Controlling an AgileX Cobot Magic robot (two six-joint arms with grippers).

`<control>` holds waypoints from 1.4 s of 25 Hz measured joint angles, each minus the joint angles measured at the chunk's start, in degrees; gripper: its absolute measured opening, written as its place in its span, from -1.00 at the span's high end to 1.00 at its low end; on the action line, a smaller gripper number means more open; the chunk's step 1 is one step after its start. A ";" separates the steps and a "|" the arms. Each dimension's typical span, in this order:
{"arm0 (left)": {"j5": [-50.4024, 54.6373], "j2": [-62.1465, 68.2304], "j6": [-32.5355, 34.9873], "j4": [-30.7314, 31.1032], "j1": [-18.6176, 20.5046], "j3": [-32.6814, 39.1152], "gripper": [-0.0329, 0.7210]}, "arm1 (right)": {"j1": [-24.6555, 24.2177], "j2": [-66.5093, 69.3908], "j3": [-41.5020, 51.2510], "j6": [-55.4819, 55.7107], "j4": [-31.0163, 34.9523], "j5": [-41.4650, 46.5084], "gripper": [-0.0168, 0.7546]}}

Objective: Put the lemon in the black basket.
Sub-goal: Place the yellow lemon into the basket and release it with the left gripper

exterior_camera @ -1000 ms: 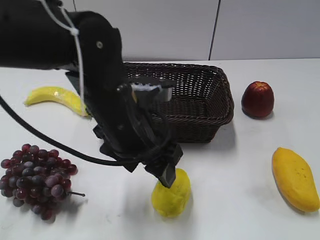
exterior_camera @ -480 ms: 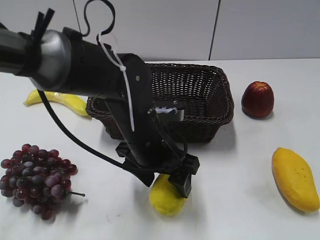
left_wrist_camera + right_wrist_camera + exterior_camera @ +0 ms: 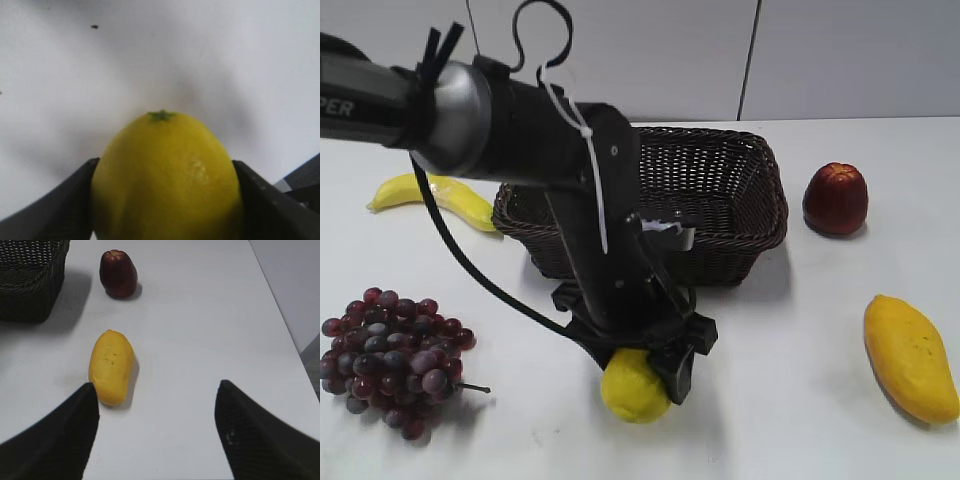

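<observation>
Gripping the lemon (image 3: 165,175), the left tool (image 3: 645,372) meets white table (image 3: 790,400).

The exterior view looks down at a slant across the white table (image 3: 800,400) toward the back wall. The left wrist view sits very close above the lemon (image 3: 165,175), facing the tabletop. The right wrist view looks from higher, sharing the mango (image 3: 111,366), the red fruit (image 3: 118,273) and the black basket (image 3: 30,280) corner with the exterior view.
</observation>
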 joint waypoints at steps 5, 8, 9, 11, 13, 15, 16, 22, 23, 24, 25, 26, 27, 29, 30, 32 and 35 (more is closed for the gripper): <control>10.33 -1.29 0.00 6.99 0.00 -9.06 -0.59 | 0.00 0.00 0.00 0.00 0.00 0.01 -0.57; 12.14 -1.84 0.00 12.74 0.06 -16.79 -0.59 | 0.00 0.00 0.00 0.00 0.00 0.01 -0.57; 11.79 -1.92 0.00 14.41 0.37 -18.88 -0.59 | 0.00 0.00 0.00 0.00 0.00 0.01 -0.57; 9.43 -2.10 0.00 16.72 1.21 -22.92 -0.59 | 0.00 0.00 0.00 0.00 0.00 0.01 -0.57; 4.49 -2.15 0.00 17.28 2.80 -24.85 -0.59 | 0.00 0.00 0.00 0.00 0.00 0.01 -0.57; -0.01 -2.15 0.00 16.60 5.23 -25.23 -0.59 | 0.00 0.00 0.00 0.00 0.00 0.01 -0.57; -1.67 -1.86 0.00 15.76 6.62 -25.33 -0.59 | 0.00 0.00 0.00 0.00 0.00 0.01 -0.57; -3.73 3.75 0.00 10.51 13.58 -25.59 -0.62 | 0.00 0.00 0.00 0.00 0.00 0.01 -0.57; -3.66 4.52 0.00 10.27 14.14 -25.59 -0.68 | 0.00 0.00 0.00 0.00 0.00 0.01 -0.57; -3.66 5.19 0.00 10.15 14.38 -25.59 -0.77 | 0.00 0.00 0.00 0.00 0.00 0.01 -0.57; -3.75 5.65 0.00 10.08 14.52 -25.59 -0.81 | 0.00 0.00 0.00 0.00 0.00 0.01 -0.57; -3.91 5.73 0.00 9.94 14.52 -25.59 -0.82 | 0.00 0.00 0.00 0.00 0.00 0.01 -0.57; -3.95 5.81 0.00 9.79 14.52 -25.59 -0.83 | 0.00 0.00 0.00 0.00 0.00 0.01 -0.57; -3.95 5.74 0.00 9.68 14.46 -25.65 -0.84 | 0.00 0.00 0.00 0.00 0.00 0.01 -0.57; -3.55 5.59 0.00 9.68 14.46 -25.80 -0.84 | 0.00 0.00 0.00 0.00 0.00 0.01 -0.57; -1.73 4.57 0.00 10.23 14.46 -26.60 -0.83 | 0.00 0.00 0.00 0.00 0.00 0.01 -0.57; 3.85 1.34 -0.02 13.20 14.46 -28.46 -0.75 | 0.00 0.00 0.00 0.00 0.00 0.01 -0.57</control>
